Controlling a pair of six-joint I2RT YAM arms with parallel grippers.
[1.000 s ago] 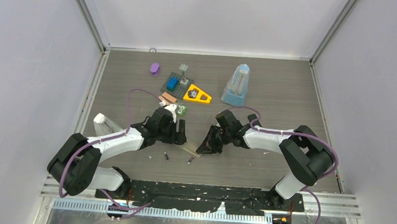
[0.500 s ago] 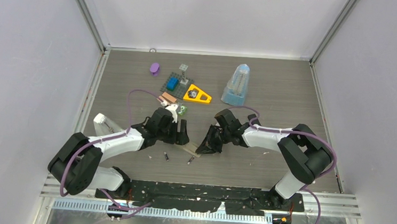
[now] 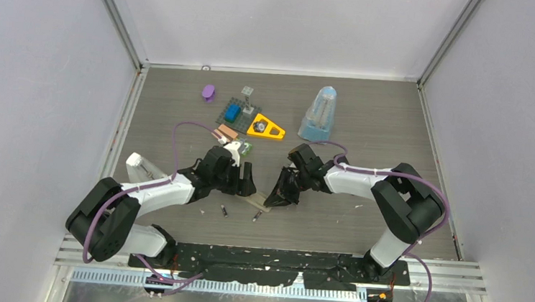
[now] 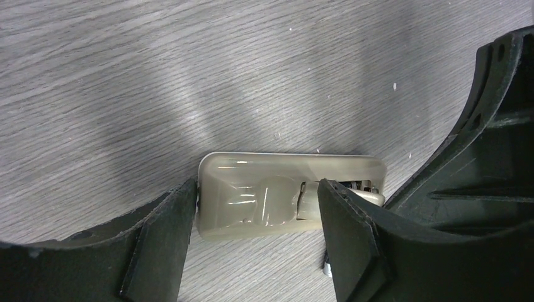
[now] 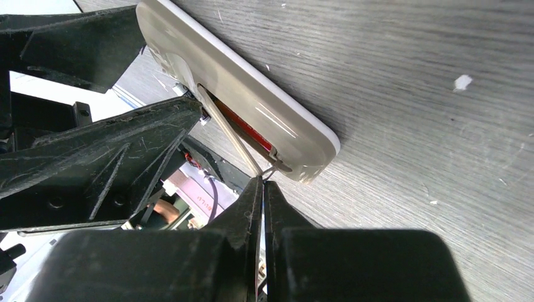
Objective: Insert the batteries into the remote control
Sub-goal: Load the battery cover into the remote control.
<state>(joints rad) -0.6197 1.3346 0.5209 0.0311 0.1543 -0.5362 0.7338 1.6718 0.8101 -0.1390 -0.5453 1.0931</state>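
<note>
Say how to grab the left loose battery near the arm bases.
Pinch the battery mid-length, probably straight down from above, jaws spanning its thin body. It lies flat on the table with bare wood on both sides; its ends look too small to pinch.

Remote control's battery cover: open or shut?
Partly open: the thin beige cover stands off the white rectangular remote control, red-orange showing underneath.

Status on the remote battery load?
Left gripper brackets remote control, grip unclear. Right gripper shut, tips at lifted battery cover. One red-orange battery in the compartment; two batteries loose on table. Nothing blocking.
</note>
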